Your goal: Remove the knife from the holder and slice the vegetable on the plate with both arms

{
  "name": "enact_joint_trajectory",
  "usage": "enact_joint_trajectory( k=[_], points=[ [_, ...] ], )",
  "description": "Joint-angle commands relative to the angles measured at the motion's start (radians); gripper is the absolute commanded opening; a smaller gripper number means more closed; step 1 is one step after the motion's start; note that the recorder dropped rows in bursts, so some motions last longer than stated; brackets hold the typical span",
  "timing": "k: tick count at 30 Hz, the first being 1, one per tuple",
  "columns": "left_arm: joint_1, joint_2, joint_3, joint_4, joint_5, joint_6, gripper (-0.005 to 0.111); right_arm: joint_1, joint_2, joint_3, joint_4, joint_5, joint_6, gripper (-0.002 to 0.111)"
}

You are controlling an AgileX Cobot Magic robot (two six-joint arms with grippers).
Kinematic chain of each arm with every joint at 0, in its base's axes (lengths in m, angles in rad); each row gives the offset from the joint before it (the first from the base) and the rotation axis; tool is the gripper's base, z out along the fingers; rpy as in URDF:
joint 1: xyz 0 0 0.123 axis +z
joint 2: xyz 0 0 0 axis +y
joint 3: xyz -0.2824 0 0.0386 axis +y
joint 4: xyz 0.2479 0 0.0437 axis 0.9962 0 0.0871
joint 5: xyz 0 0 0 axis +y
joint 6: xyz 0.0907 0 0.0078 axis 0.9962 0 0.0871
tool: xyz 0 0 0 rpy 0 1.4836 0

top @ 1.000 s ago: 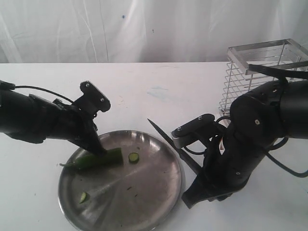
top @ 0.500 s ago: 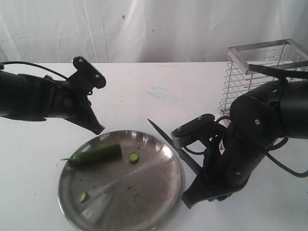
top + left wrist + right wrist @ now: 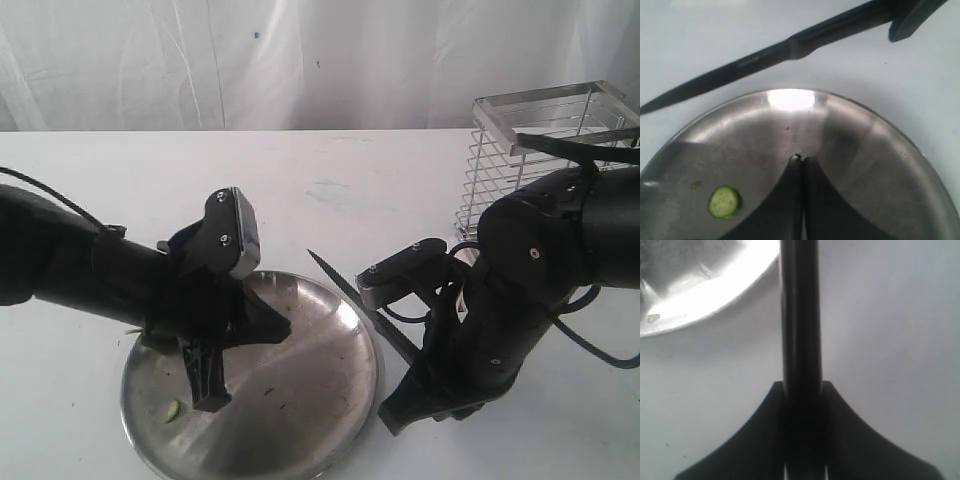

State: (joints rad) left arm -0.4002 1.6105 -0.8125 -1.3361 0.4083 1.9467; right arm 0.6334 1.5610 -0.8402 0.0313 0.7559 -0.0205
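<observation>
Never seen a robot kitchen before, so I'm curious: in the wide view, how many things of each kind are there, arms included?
robot arms: 2
knife: 1
steel plate: 1
wire holder: 1
green vegetable slice: 1
Total: 6

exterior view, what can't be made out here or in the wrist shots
vegetable: only a slice shows in the left wrist view; any larger piece would be behind the left arm in the exterior view.
knife: handle end hidden by the right arm in the exterior view; tip cut off by the frame edge in the right wrist view.
holder: exterior view, one side cut by the frame edge.
</observation>
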Motion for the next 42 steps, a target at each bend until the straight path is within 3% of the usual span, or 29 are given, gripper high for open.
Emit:
enact_joint_trajectory(
  k=[1, 4, 5, 7, 13, 18, 23, 39, 42],
  points=[
    [0.009, -0.012, -0.116, 0.405, 0.090, -0.496, 0.000, -0.007, -0.001, 0.005, 0.003, -0.001, 0.001, 0.000],
    [0.012, 0.023, -0.257, 0.978, 0.287, -1.089, 0.000, -0.007, -0.001, 0.005, 0.008, -0.007, 0.001, 0.000],
    [0.012, 0.041, -0.296, 1.071, 0.346, -1.228, 0.000, -0.007, -0.001, 0.005, 0.018, -0.009, 0.001, 0.000],
    [0.012, 0.072, -0.371, 1.197, 0.460, -1.335, 0.000, -0.007, -0.001, 0.005, 0.025, -0.011, -0.003, 0.000],
    [0.012, 0.109, -0.401, 1.251, 0.351, -1.212, 0.002, -0.007, -0.001, 0.005, 0.025, -0.001, -0.003, 0.000],
    [0.012, 0.129, -0.340, 1.274, 0.189, -0.912, 0.032, -0.007, -0.001, 0.005, 0.025, -0.001, -0.003, 0.000],
    [0.012, 0.153, -0.297, 1.274, -0.004, -0.943, 0.051, -0.007, -0.001, 0.005, 0.025, -0.001, -0.003, 0.000],
    [0.012, 0.255, -0.295, 1.274, -0.054, -0.974, 0.051, -0.007, -0.001, 0.005, 0.025, -0.001, -0.003, 0.000],
    [0.012, 0.267, -0.295, 1.274, -0.058, -0.984, 0.046, -0.007, -0.001, 0.005, 0.025, -0.001, -0.003, 0.000]
  ],
)
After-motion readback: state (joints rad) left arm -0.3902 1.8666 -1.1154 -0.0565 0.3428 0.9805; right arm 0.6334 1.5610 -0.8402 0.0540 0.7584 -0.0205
